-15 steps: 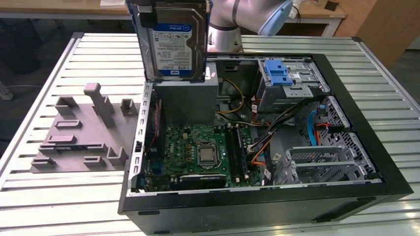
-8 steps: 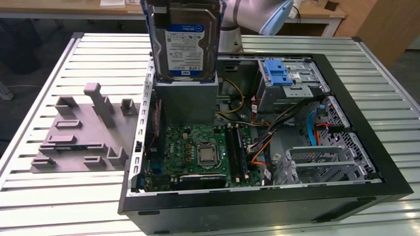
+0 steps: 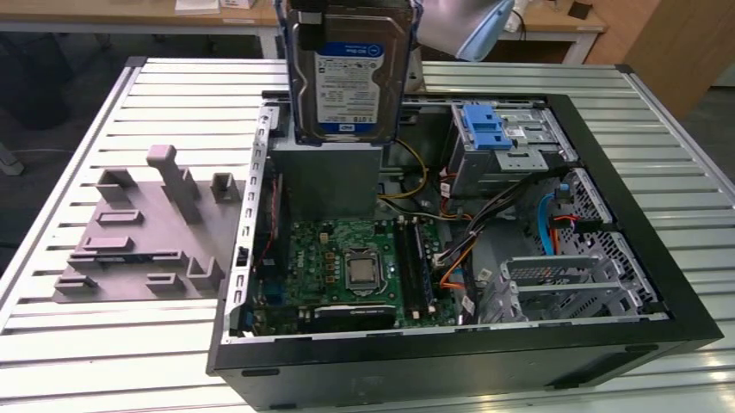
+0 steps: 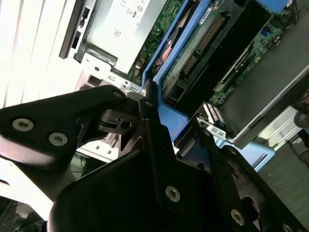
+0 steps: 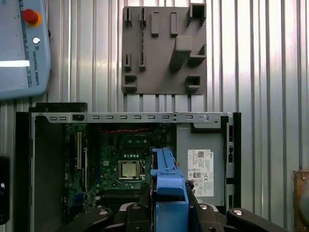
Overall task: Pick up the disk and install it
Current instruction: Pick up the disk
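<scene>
The disk point(image 3: 348, 76) hangs upright above the back of the open computer case point(image 3: 643, 258), with its white-and-blue label facing the exterior view. Blue carrier rails frame it. In the first wrist view its blue end handle point(image 5: 168, 180) sits between the black fingers point(image 5: 143, 197), and my gripper point(image 5: 169, 200) is shut on it. The second wrist view shows the same grip: my gripper point(image 4: 176, 123) clamps the blue rail point(image 4: 170, 116), with the drive's circuit-board underside point(image 4: 203, 34) stretching away from it. Below the disk lie the motherboard point(image 3: 350, 267) and the grey power-supply box point(image 3: 327, 176).
A blue latch bracket point(image 3: 491, 127) tops the metal drive cage at the exterior view's right. Cables point(image 3: 552, 228) run beside it. A grey moulded fixture plate point(image 3: 138, 232) lies on the slatted table point(image 3: 115, 353) left of the case. A teach pendant point(image 5: 21, 43) lies left of the plate in the first wrist view.
</scene>
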{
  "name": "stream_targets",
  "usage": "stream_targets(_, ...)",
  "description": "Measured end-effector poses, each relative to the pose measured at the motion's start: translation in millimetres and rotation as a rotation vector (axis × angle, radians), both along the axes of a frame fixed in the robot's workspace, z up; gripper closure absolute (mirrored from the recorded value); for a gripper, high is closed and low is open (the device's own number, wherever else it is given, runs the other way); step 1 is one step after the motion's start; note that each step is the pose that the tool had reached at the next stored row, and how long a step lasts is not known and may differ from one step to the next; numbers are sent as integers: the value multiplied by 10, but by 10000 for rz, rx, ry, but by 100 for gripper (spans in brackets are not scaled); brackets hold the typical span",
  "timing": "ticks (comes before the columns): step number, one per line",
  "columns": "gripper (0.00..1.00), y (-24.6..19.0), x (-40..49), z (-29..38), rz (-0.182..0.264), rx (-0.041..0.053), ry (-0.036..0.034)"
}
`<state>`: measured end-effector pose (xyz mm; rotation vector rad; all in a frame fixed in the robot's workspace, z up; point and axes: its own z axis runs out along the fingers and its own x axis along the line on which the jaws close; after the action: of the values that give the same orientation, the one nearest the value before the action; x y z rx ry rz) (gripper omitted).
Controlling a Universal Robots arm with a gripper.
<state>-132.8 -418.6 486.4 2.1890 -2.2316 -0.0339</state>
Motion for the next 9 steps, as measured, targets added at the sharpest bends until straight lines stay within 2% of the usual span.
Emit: stream_targets(9, 64, -3, 337, 0, 0, -1, 7)
